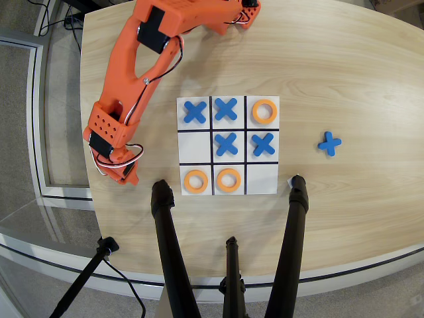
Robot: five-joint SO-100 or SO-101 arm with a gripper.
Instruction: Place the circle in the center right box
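Note:
My orange gripper [124, 170] hangs over the bare table left of the grid board [228, 192], seen from above, so its jaws are hidden by its own body. The loose orange circle that lay on this spot is covered by the gripper and does not show. Three other orange rings lie on the board: top right cell [265, 111], bottom left cell [195, 181] and bottom middle cell [228, 179]. Only one end cell of the middle row is empty, the left one in this view [194, 146]. I take it as the center right box. The other end cell holds a blue X [263, 144].
Blue X pieces fill the top left [195, 111], top middle [226, 108] and centre [226, 144] cells. A spare blue X [329, 143] lies on the table to the right. Black tripod legs [165, 232] rise at the table's near edge.

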